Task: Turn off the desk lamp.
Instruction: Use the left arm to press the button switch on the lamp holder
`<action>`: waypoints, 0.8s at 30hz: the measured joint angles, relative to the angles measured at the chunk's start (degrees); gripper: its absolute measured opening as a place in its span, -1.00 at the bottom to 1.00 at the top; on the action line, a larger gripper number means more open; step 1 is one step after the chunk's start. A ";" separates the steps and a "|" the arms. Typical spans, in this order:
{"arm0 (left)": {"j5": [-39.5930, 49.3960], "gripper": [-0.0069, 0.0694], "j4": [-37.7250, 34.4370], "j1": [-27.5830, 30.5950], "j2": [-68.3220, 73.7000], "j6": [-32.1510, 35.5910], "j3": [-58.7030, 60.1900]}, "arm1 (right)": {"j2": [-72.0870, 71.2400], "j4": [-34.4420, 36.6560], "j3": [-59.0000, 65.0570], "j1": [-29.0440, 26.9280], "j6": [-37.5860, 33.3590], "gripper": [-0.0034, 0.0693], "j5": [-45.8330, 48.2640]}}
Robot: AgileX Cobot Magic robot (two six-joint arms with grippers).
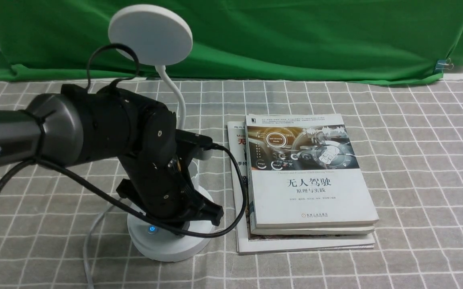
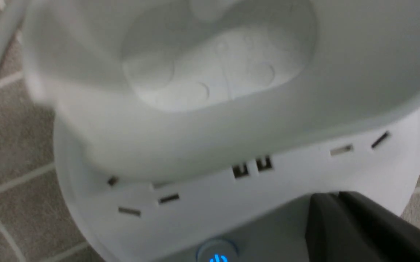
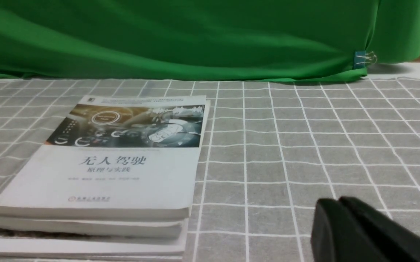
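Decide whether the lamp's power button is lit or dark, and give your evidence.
Lit. The button on the lamp glows blue in both the front and left wrist views.

The desk lamp [image 1: 175, 245] stands on the table's [image 1: 416, 160] left half, with the stack of books [image 1: 307, 180] just beside it on the right. The left gripper [image 1: 214, 214] sits over the lamp's base, before its neck. A cloth [image 1: 295, 36] hangs behind both along the far edge.

Green backdrop [image 1: 295, 40] behind checked tablecloth [image 1: 416, 180].
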 joint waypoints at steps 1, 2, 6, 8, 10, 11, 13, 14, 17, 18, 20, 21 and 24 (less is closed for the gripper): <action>0.44 -0.82 0.00 0.00 -0.77 0.00 0.27 | 0.00 0.00 0.00 0.00 0.00 -0.81 0.00; 0.55 -0.82 0.00 0.00 -1.87 0.00 0.48 | 0.00 0.00 0.00 0.00 0.00 -0.81 0.00; 0.61 -0.82 0.00 0.00 -5.08 0.00 0.56 | 0.00 0.00 0.00 0.00 0.00 -0.81 0.00; 0.61 -0.82 0.00 0.00 -5.93 0.00 0.56 | 0.00 0.00 0.00 0.00 0.00 -0.81 0.00; 0.55 -0.82 0.00 0.00 -6.01 0.00 0.56 | 0.00 0.00 0.00 0.00 0.00 -0.81 0.00; 0.26 -0.82 0.00 0.00 -6.01 0.00 0.56 | 0.00 0.00 0.00 0.00 0.00 -0.81 0.00; -0.40 -0.82 0.00 0.00 -6.01 0.00 0.56 | 0.00 0.00 0.00 0.00 0.00 -0.81 0.00; -0.61 -0.82 0.00 0.00 -6.01 0.00 0.56 | 0.00 0.00 0.00 0.00 0.00 -0.81 0.00; -1.14 -0.82 0.00 0.00 -6.01 0.00 0.56 | 0.00 0.00 0.00 0.00 0.00 -0.81 0.00; -1.39 -0.82 0.00 0.00 -6.01 0.00 0.56 | 0.00 0.00 0.00 0.00 0.00 -0.81 0.00; -1.65 -0.82 0.00 0.00 -6.01 0.00 0.56 | 0.00 0.00 0.00 0.00 0.00 -0.81 0.00; -1.76 -0.82 0.00 0.00 -6.01 0.00 0.56 | 0.00 0.00 0.00 0.00 0.00 -0.81 0.00; -1.76 -0.82 0.00 0.00 -5.90 0.00 0.56 | 0.00 0.00 0.00 0.00 0.00 -0.81 0.00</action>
